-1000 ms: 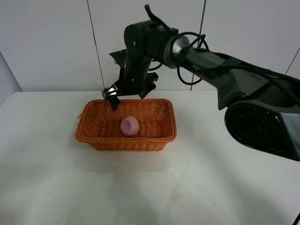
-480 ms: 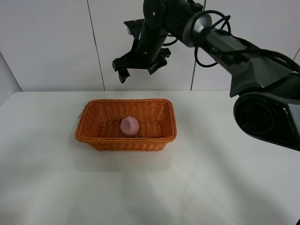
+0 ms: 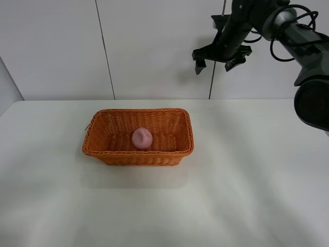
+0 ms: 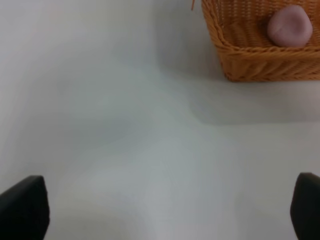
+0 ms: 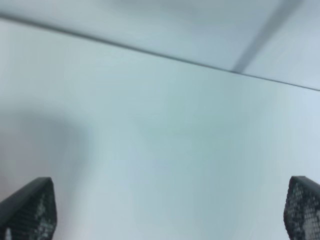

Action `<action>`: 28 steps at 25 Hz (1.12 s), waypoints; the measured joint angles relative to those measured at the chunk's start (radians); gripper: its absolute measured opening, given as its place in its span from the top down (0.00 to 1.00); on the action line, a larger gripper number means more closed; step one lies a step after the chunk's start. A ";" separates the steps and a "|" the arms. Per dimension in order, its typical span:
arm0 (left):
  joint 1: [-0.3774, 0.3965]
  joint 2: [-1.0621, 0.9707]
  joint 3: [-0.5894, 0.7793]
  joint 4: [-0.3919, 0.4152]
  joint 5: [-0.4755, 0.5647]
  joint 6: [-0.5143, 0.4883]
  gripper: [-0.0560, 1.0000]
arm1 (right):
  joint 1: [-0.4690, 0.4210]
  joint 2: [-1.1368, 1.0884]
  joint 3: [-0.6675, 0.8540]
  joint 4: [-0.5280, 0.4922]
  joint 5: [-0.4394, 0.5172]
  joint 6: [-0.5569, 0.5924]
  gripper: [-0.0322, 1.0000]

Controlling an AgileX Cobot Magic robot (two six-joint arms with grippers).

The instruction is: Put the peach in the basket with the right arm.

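Note:
The pink peach [image 3: 142, 138] lies on the floor of the orange wicker basket [image 3: 105, 154], near its middle. The left wrist view shows the same peach [image 4: 289, 27] inside the basket [image 4: 250, 65] at the picture's corner. High above the table's back right, the right arm [image 3: 288, 28] holds my right gripper [image 3: 213, 63] open and empty, far from the basket. In the right wrist view its fingertips [image 5: 30, 207] stand wide apart over bare white table. My left gripper [image 4: 165, 210] is open over bare table, apart from the basket, and is out of the exterior view.
The white table [image 3: 231, 195] spreads around the basket on every side. A white panelled wall [image 3: 154, 46] with dark vertical seams stands behind the table's back edge.
The right arm has lifted from just above the basket's back rim and swung up and to the right, empty. The peach and the basket have stayed put.

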 joint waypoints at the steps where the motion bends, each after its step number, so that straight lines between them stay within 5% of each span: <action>1: 0.000 0.000 0.000 0.000 0.000 0.000 0.01 | -0.024 0.000 0.000 0.000 0.000 0.000 0.29; 7: 0.000 0.000 0.000 0.000 0.000 0.000 0.01 | -0.146 0.000 0.000 0.004 0.000 0.000 0.29; 16: 0.000 0.000 0.000 0.000 0.000 0.000 0.01 | -0.159 -0.022 0.053 0.013 -0.002 -0.004 0.29; 28: 0.000 0.000 0.000 0.000 0.000 0.000 0.01 | -0.159 -0.447 0.609 -0.049 -0.005 -0.027 0.29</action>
